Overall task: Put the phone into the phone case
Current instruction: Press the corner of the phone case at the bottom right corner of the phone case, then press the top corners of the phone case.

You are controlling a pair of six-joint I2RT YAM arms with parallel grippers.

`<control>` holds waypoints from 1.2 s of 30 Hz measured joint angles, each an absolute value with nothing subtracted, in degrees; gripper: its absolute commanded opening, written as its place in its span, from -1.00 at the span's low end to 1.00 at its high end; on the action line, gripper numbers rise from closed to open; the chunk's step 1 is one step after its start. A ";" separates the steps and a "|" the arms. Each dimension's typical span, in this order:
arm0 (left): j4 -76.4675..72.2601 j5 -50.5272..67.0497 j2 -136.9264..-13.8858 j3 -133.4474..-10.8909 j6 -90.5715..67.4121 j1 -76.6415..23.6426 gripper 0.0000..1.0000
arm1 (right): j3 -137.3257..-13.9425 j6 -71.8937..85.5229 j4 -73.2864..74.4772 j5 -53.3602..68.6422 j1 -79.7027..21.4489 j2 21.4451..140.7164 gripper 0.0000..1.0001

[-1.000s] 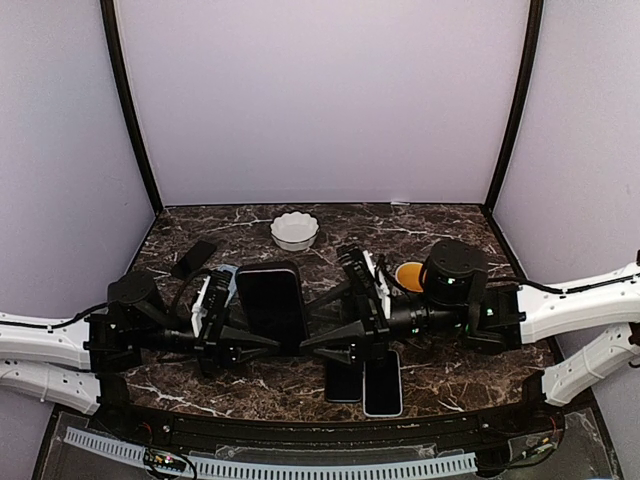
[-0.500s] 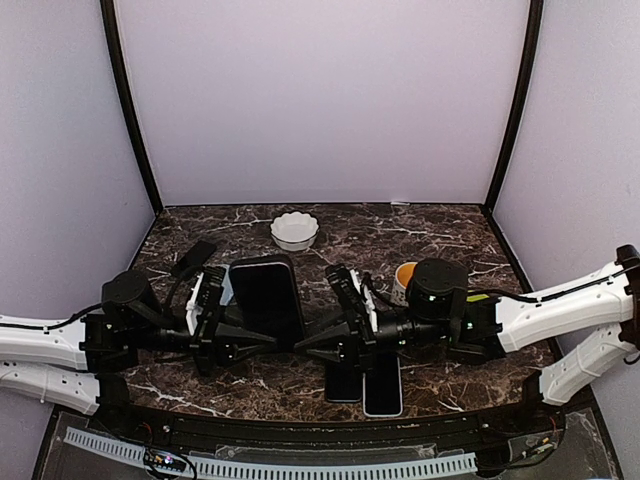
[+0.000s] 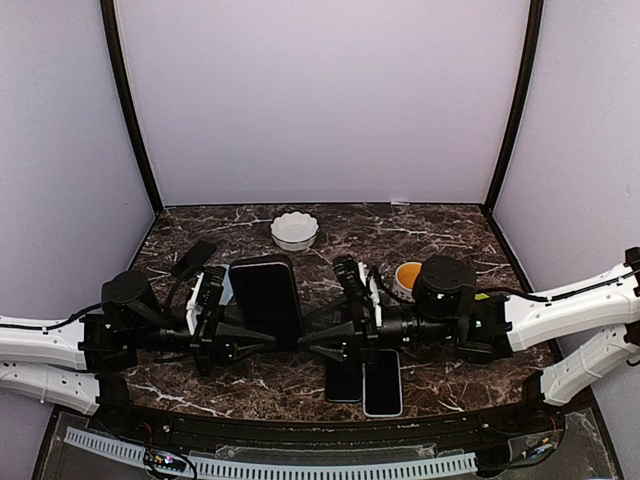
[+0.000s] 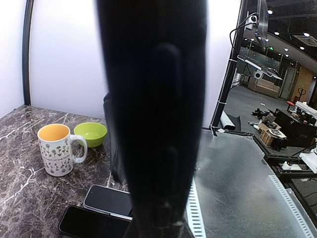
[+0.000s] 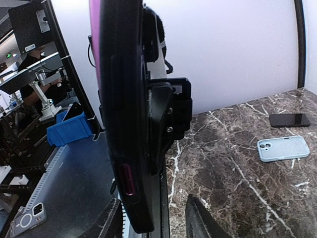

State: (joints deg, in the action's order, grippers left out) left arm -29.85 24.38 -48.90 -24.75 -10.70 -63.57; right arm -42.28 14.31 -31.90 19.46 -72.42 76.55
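Note:
A black phone case (image 3: 268, 300) is held upright above the table, and the dark face showing in it looks like the phone. My left gripper (image 3: 262, 342) is shut on its near left edge. In the left wrist view the case's edge (image 4: 153, 124) fills the middle and hides the fingers. My right gripper (image 3: 305, 338) faces it from the right. In the right wrist view the case (image 5: 124, 99) stands edge-on with a pink side button (image 5: 126, 178). The right gripper (image 5: 153, 223) is open, with the case's lower end between its fingertips (image 5: 198, 220) and a gap showing on one side.
Two phones (image 3: 345, 380) (image 3: 382, 385) lie side by side by the near edge. A small black phone (image 3: 193, 258) and a light blue case (image 5: 283, 148) lie at the left. A white bowl (image 3: 295, 230) is at the back, with a mug (image 3: 408, 275) and a green bowl (image 4: 90, 134) at the right.
The right arm has come down a little, and its fingers stand closer together than a second ago. The left gripper and case edged slightly up and left.

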 measured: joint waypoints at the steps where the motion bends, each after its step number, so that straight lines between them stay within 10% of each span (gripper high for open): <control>1: -29.82 24.38 -48.88 -24.75 -10.48 -63.57 -1.00 | -42.26 14.46 -31.77 19.14 -72.42 76.09 -0.14; 8: -29.82 24.36 -48.88 -24.75 -9.74 -63.55 -1.00 | -42.06 15.14 -31.18 18.44 -72.42 74.98 -0.05; 14: -29.76 24.32 -48.95 -24.88 -9.61 -63.55 -1.00 | -42.33 15.44 -30.13 19.55 -72.42 76.86 -1.00; 17: -28.86 23.68 -49.01 -25.04 -10.26 -63.37 -1.00 | -42.37 14.31 -29.47 19.75 -72.42 77.01 -1.00; 23: -28.73 23.33 -49.78 -25.21 -9.67 -63.29 -1.00 | -42.41 14.28 -29.12 19.75 -72.34 77.01 0.16; 36: -10.90 21.04 -53.01 -28.05 4.84 -66.57 -1.00 | -56.01 1.67 0.84 15.90 -72.34 68.86 0.44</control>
State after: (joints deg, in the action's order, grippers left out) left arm -10.90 21.04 -53.01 -28.05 4.84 -66.57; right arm -56.01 1.67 0.84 15.90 -72.34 68.86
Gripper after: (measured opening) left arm 0.076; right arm 0.729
